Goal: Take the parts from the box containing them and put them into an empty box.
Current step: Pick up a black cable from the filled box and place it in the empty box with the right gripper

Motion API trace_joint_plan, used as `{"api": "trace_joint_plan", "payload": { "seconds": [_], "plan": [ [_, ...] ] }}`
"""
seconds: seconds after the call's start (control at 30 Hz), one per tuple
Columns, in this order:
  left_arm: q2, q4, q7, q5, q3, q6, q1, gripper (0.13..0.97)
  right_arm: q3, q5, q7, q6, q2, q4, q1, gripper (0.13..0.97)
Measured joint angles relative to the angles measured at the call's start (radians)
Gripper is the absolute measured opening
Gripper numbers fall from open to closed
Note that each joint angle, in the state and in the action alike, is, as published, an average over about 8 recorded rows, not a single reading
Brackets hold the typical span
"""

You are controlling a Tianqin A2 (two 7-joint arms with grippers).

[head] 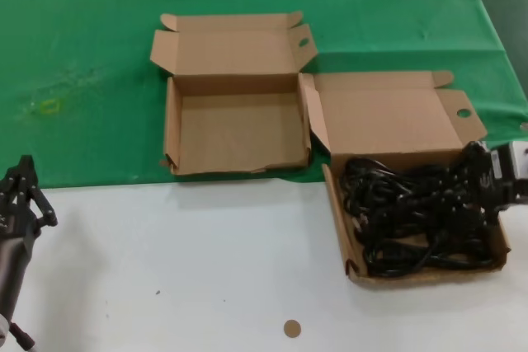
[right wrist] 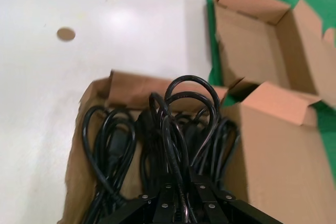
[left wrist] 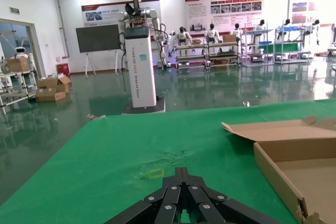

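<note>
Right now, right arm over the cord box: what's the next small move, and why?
Probably lift straight up. In the right wrist view the right gripper looks shut on a cord loop that rises above the other power cords in the full box. The empty box sits to its left on the green cloth. The left gripper waits at the table's near left.

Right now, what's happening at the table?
The right gripper is shut on a loop of the black power cords inside the right-hand box, which is still piled full. The empty box to its left on the green cloth holds nothing yet. The left gripper waits near the table's left edge.
</note>
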Motion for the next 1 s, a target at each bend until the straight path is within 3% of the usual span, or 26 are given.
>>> {"api": "trace_joint_plan", "payload": {
  "seconds": [0.47,1.0],
  "plan": [
    [0.0,0.0,0.0,0.0,0.0,0.0,0.0,0.144,-0.003,-0.026,0.048,-0.03,-0.048,0.035,0.13,0.172],
    [0.0,0.0,0.0,0.0,0.0,0.0,0.0,0.144,-0.113,-0.128,0.066,-0.009,-0.3,-0.088,0.328,0.17]
  ]
}}
